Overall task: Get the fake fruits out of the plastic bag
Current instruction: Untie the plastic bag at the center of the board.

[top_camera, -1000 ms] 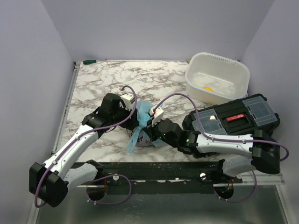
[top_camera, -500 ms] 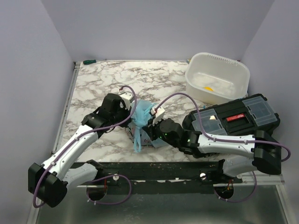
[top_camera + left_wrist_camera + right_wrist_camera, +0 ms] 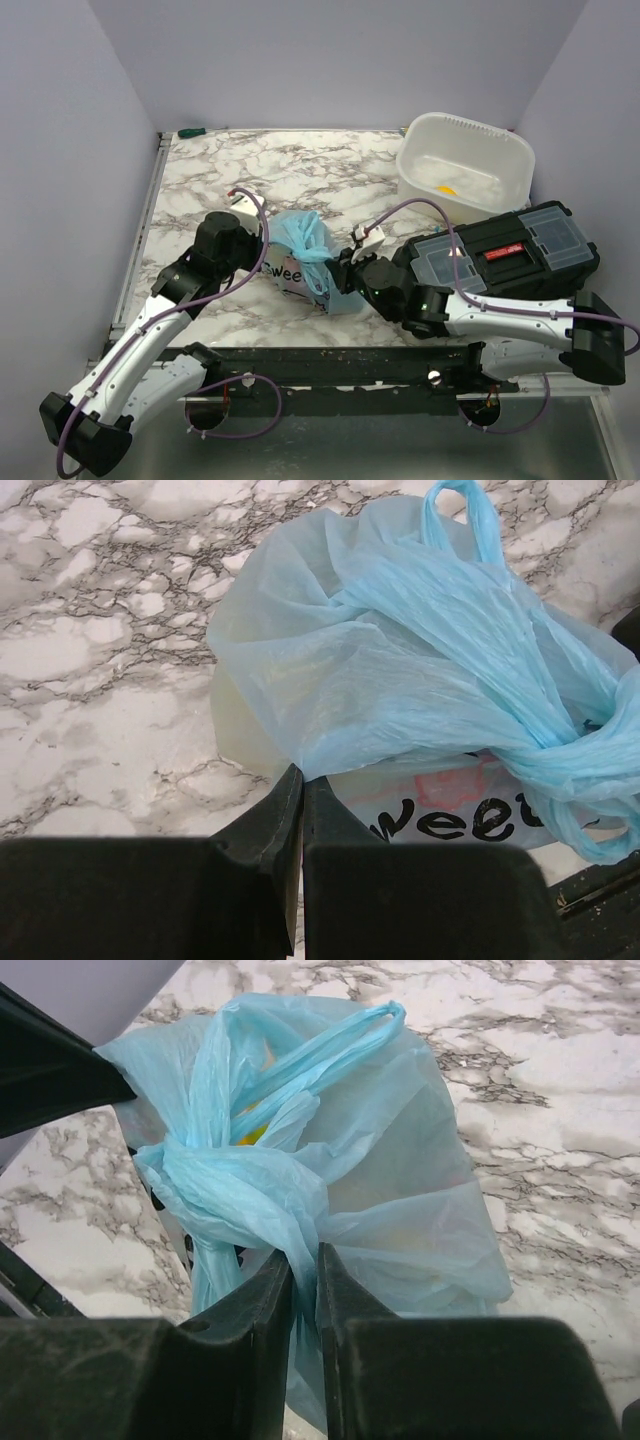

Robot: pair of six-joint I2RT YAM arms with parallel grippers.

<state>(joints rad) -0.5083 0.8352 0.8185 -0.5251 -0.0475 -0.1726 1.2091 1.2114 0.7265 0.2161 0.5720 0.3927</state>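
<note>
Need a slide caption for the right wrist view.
Right tool pinches a twisted fold of the knotted light-blue plastic bag on the marble table, something yellow visible inside.

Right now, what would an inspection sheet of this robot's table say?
Surface: marble table, grey-veined.
Job's things: plastic bag lying between the arms, handles bunched; fake fruits inside, only a yellow patch showing through.
Clutter: white tub holding something yellow; black case; green-handled tool at the back edge.
Grippers: left gripper shut on the bag's film; right gripper slightly open around its bunched handles.
Cables: purple cables looping along both arms.
Surroundings: plain lavender walls on three sides.
</note>
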